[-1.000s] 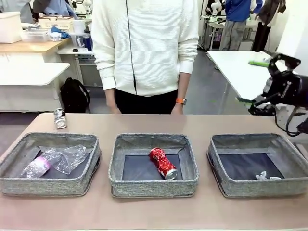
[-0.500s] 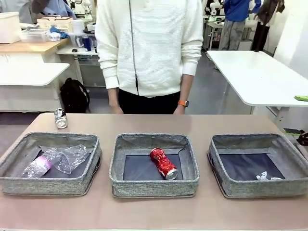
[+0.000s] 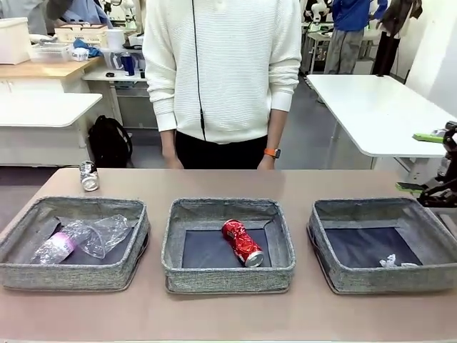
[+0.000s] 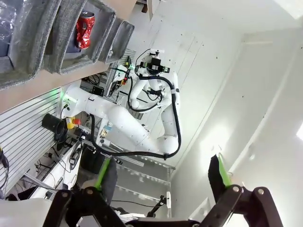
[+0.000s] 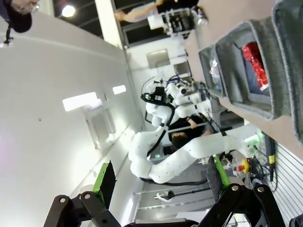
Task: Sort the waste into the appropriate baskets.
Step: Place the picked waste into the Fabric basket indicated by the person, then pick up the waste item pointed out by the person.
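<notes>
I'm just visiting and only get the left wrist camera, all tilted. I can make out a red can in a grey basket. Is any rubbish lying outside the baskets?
Observer: Yes. A small silver and black can lies on the table, beyond the left basket, near the far left corner.
Operator: And the basket furthest from that can, does it hold anything?
Observer: The right basket holds one white scrap, near its front wall.
Operator: Is anybody at the table?
Observer: A person in a white sweater stands at the far side, hands down behind the table edge.
</notes>
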### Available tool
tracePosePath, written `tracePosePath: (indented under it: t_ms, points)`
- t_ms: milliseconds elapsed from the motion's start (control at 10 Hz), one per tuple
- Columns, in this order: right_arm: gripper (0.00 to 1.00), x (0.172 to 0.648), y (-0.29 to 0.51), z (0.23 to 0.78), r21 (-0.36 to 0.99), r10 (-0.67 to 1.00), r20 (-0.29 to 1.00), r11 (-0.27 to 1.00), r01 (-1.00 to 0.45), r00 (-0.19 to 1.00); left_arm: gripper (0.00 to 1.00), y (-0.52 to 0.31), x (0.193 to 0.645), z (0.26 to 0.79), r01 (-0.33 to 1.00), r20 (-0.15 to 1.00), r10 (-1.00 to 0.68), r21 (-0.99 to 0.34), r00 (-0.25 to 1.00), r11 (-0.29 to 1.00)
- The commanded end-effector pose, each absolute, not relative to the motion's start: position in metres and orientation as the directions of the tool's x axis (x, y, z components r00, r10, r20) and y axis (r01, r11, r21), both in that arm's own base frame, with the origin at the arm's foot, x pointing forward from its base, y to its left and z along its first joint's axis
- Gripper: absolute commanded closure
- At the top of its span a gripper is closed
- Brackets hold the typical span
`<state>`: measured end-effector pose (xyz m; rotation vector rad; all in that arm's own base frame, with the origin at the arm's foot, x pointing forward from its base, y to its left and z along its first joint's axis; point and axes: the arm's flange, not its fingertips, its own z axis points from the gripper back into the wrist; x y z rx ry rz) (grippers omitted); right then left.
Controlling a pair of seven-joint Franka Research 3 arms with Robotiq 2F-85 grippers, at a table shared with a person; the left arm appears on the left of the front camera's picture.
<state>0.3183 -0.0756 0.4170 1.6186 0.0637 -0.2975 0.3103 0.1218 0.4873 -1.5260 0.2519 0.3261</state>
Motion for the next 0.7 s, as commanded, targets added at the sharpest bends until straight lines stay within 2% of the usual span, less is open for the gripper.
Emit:
tracePosePath:
  t_ms: [0, 600]
  points:
    - [0.0, 0.3199, -0.0771, 0.4207, 0.966, -0.15, -0.253, -0.089, 0.242, 0.956, 0.0, 0.1236, 0.3083, 0.4908, -0.371, -0.37, 0.038, -0.929, 0.928, 0.019]
    - [0.0, 0.3199, -0.0771, 0.4207, 0.966, -0.15, -0.253, -0.089, 0.242, 0.956, 0.0, 0.1236, 0.3083, 0.4908, -0.371, -0.37, 0.038, -0.929, 0.928, 0.019]
